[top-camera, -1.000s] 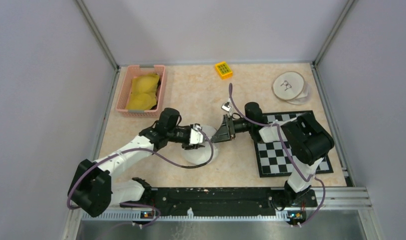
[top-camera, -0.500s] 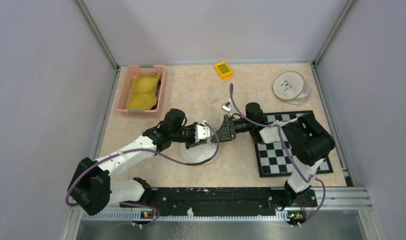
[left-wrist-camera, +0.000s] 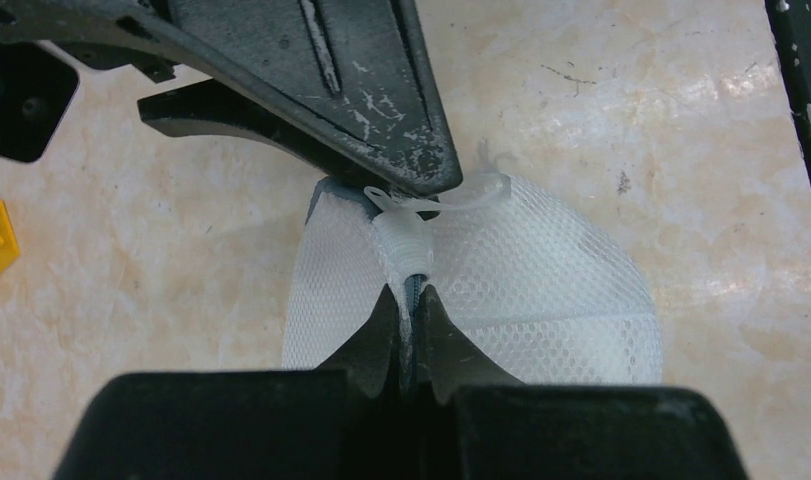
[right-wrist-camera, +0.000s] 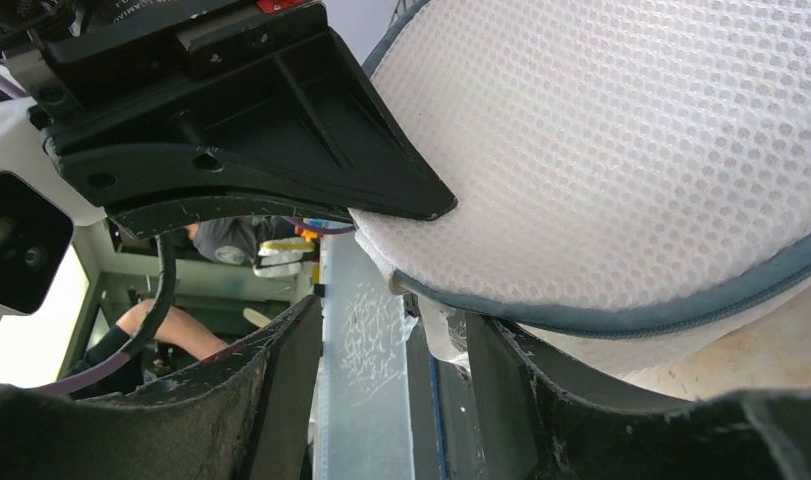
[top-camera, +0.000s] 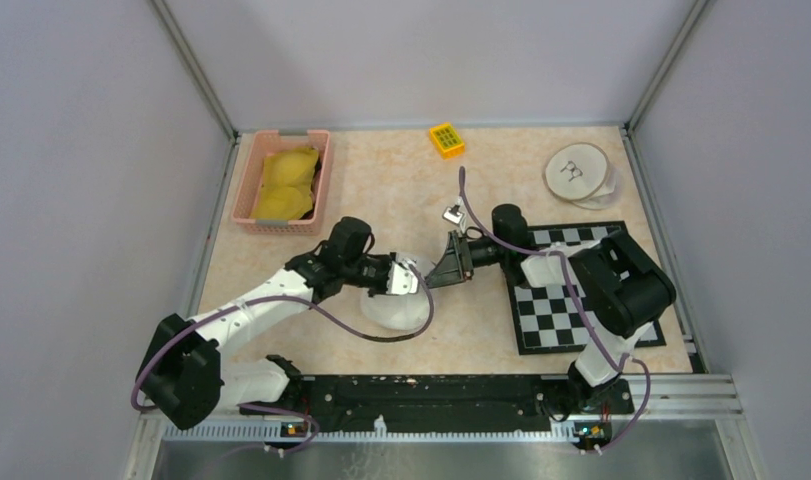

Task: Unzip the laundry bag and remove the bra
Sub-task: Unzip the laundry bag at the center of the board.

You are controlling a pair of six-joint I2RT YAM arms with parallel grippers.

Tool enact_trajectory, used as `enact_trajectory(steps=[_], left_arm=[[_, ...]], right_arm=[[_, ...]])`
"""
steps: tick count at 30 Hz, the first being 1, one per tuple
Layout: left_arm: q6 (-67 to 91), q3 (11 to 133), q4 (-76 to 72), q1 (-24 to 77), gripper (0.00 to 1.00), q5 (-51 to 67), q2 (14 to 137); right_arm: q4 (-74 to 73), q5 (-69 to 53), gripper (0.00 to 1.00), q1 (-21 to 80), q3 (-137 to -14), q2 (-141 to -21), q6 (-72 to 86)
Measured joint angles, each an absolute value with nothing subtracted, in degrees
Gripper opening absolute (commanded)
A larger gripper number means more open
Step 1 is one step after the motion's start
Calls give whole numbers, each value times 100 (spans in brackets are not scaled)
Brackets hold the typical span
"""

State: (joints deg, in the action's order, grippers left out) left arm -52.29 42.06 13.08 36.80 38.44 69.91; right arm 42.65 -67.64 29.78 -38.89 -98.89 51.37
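The white mesh laundry bag (top-camera: 393, 308) lies at the table's middle, a round dome with a grey zipper band (right-wrist-camera: 681, 305) round its edge. My left gripper (top-camera: 408, 278) is shut on the bag's seam; in the left wrist view its fingers (left-wrist-camera: 381, 325) pinch the grey zipper and a fold of mesh (left-wrist-camera: 541, 270). My right gripper (top-camera: 434, 272) stands open right against the bag's right edge (right-wrist-camera: 621, 150), with a white tab hanging beside one finger (right-wrist-camera: 501, 370). Its jaws (right-wrist-camera: 393, 312) hold nothing. The bra is hidden.
A pink basket (top-camera: 243, 190) with yellow padded fabric stands at the back left. A yellow block (top-camera: 446, 139) lies at the back, round white discs (top-camera: 578, 172) at the back right. A checkerboard mat (top-camera: 571, 305) lies under the right arm. A small metal clip (top-camera: 451, 212) lies near the right wrist.
My left gripper hardly moved and closed on the bag's seam. The right gripper stayed open and hardly moved.
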Motion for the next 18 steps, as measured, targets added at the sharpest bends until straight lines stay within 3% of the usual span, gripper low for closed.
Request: enact_trajectory(steps=[11, 18], left_arm=[[-6785, 4525, 2082, 3647, 0, 4244, 7234], [-7653, 4716, 2630, 3645, 0, 4303, 7378]], right_arm=[[4803, -7188, 49, 3030, -3889, -10184, 5306], [3336, -7063, 48, 3140, -4025, -9981, 3962]])
